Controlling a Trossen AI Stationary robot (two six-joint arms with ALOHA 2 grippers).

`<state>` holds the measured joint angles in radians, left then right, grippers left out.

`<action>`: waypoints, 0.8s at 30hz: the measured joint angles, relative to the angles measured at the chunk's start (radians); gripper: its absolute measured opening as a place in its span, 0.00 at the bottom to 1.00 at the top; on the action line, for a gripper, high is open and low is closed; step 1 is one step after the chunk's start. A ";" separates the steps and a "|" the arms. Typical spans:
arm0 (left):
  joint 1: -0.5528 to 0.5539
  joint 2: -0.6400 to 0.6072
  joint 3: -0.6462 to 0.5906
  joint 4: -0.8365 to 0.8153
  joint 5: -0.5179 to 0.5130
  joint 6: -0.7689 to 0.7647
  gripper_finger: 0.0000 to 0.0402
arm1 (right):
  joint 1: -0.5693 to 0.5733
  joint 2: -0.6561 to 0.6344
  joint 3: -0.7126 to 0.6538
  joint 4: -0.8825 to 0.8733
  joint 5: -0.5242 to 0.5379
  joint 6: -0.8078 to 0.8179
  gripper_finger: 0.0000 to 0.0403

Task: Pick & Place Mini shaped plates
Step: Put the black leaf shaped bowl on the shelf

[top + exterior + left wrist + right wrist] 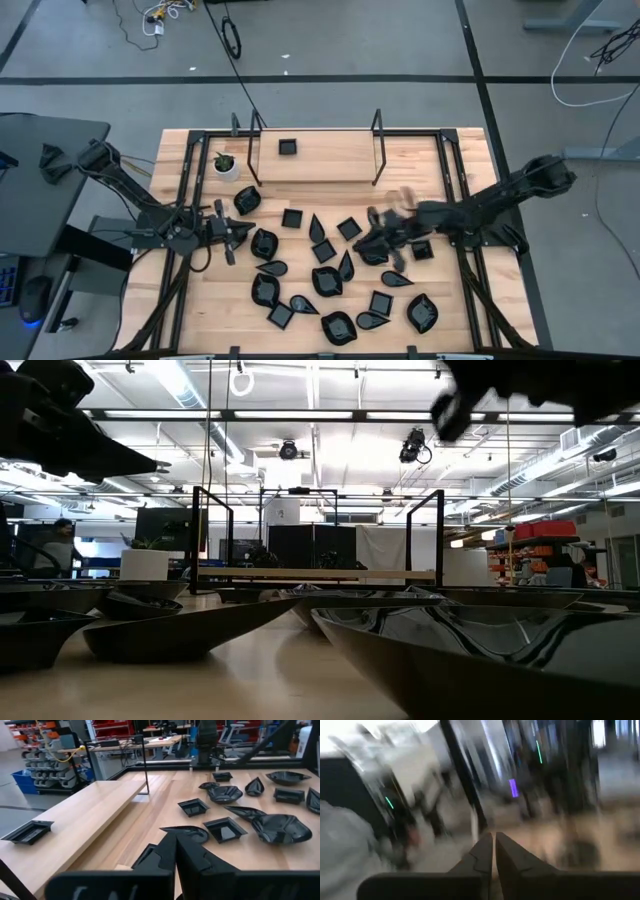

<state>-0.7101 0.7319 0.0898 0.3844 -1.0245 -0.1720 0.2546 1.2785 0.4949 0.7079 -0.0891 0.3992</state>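
Closed left tool (175,851); shelf plate (27,831) beyond.

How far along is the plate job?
Done: one small glossy black square plate sits on the raised wooden shelf. In hand: nothing visible; the left gripper and right gripper are both shut and empty over the table. Left: roughly twenty glossy black mini plates lie scattered on the wooden table.

Light wooden table (200,300), scattered black mini plates (327,281), raised shelf (330,160) bearing one plate, potted plant (226,164)
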 joint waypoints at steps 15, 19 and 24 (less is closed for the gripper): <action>0.059 0.001 0.000 0.012 0.067 -0.027 0.02 | -0.161 0.010 0.181 -1.111 0.042 0.188 0.31; 0.081 0.001 0.000 0.013 0.084 -0.027 0.02 | -0.174 0.034 0.132 -1.016 0.065 0.162 0.41; 0.103 0.001 0.000 0.015 0.106 -0.028 0.02 | -0.173 0.109 0.115 -0.932 0.066 0.108 0.45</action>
<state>-0.6073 0.7326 0.0898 0.3992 -0.9183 -0.1996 0.0818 1.3873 0.6102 -0.2244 -0.0231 0.5073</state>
